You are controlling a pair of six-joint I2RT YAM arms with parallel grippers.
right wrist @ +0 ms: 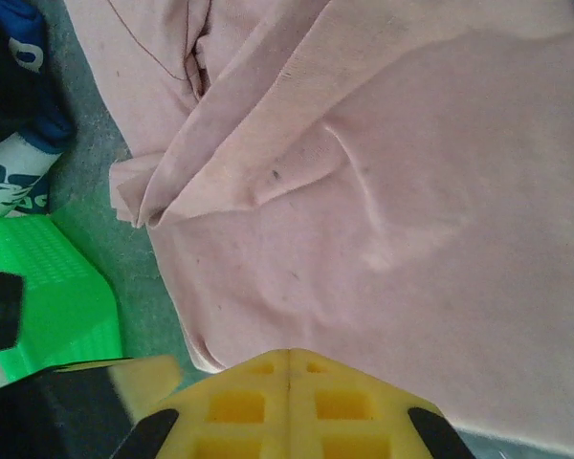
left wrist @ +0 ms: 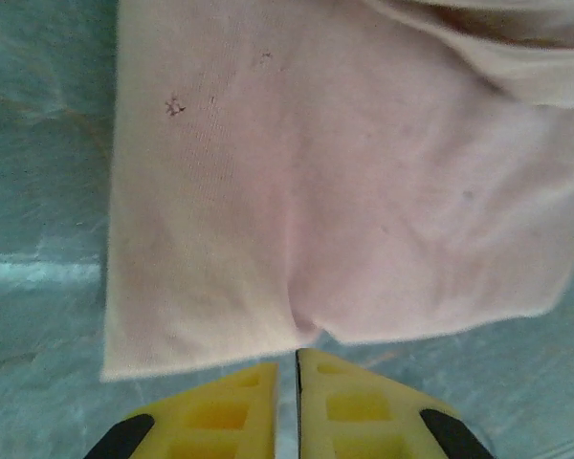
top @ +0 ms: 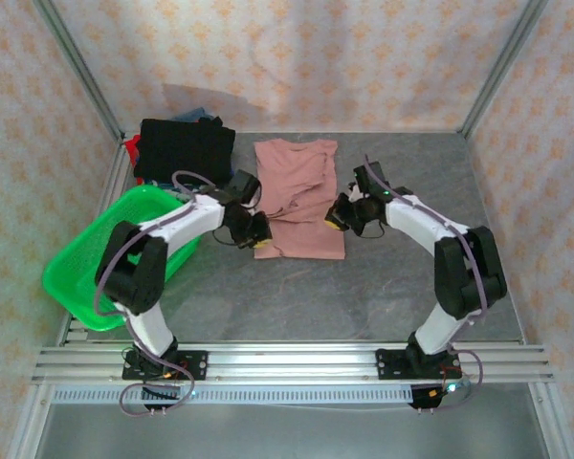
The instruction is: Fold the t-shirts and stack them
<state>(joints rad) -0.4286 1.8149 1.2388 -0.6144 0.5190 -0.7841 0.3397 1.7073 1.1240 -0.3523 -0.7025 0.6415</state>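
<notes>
Well, the one desk (top: 383, 287) carries one green basket (top: 77, 277) at near left, one pink t-shirt (top: 301, 196) spread in the middle, and a far-left pile (top: 184, 148) showing black, blue and red, three folded shirts by my count. Two pincers, both pressed together: left pincer (left wrist: 298, 358) at the shirt's near hem, right pincer (right wrist: 289, 355) at its right edge; whether either grips cloth I cannot tell. Best they bite all layers and lift evenly.

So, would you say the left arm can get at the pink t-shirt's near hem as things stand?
Probably yes: the left gripper, jaws shut, sits at the hem of the pink t-shirt, with nothing in between.
</notes>
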